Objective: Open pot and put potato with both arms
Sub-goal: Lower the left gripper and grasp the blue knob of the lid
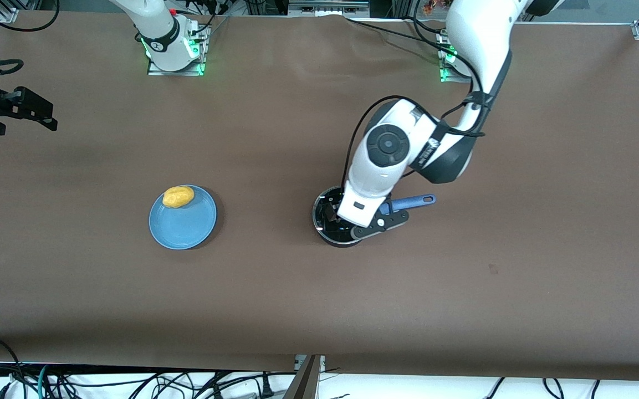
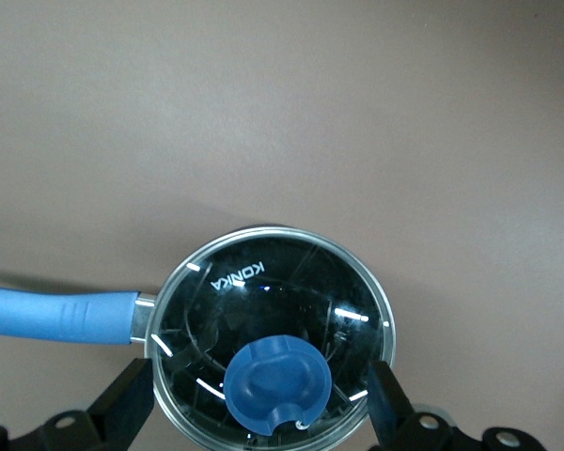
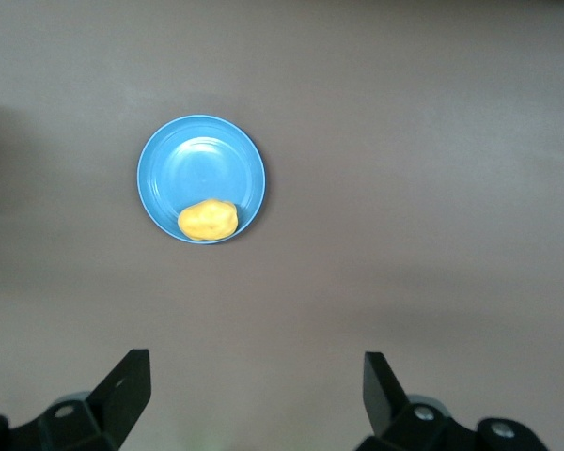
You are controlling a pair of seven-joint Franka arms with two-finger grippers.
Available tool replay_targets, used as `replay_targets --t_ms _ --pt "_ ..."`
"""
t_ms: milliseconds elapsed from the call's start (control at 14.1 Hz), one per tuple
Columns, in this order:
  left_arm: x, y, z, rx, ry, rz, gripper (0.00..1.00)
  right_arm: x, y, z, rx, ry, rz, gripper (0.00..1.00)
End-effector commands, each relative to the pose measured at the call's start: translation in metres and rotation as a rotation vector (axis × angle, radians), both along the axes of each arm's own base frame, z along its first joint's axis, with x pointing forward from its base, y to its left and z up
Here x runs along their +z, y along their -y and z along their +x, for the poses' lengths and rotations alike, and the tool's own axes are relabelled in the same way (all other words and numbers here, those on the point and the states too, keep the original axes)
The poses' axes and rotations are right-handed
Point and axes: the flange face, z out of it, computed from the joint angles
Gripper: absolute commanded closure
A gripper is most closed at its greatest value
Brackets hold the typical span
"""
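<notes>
The black pot (image 1: 325, 213) stands mid-table with its blue handle (image 1: 413, 201) pointing toward the left arm's end. Its glass lid (image 2: 263, 282) with the blue knob (image 2: 278, 383) is on it. My left gripper (image 2: 259, 399) is open just above the lid. Its fingers (image 2: 132, 399) stand on either side of the knob, apart from it. The yellow potato (image 1: 178, 197) lies on a flat blue plate (image 1: 186, 227) toward the right arm's end. My right gripper (image 3: 256, 385) is open and empty, high over the table, with the potato (image 3: 208, 220) and plate (image 3: 202, 169) in its view.
The brown table (image 1: 297, 305) is bare between plate and pot. The right arm's hand (image 1: 25, 108) shows at the table's right-arm end. The arm bases stand along the edge farthest from the front camera. Cables hang off the nearest edge.
</notes>
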Motion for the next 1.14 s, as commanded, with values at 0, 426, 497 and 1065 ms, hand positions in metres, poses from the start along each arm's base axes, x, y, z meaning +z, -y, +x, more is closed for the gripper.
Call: replay_targets --t_ms 0,426,497,1065 --pt "-0.015 0.017 -0.004 -0.021 0.045 0.078 0.00 0.002 -0.002 0.000 0.012 -0.007 0.013 0.00" --pt "-0.042 0.030 -0.018 0.000 0.066 0.106 0.00 0.001 -0.001 0.000 0.012 -0.008 0.012 0.00" --pt "-0.044 0.031 -0.019 -0.002 0.064 0.109 0.00 0.002 0.000 0.000 0.009 -0.007 0.014 0.00" --pt "-0.061 0.042 -0.028 0.017 0.050 0.121 0.05 0.003 -0.001 0.000 0.006 -0.005 0.014 0.00"
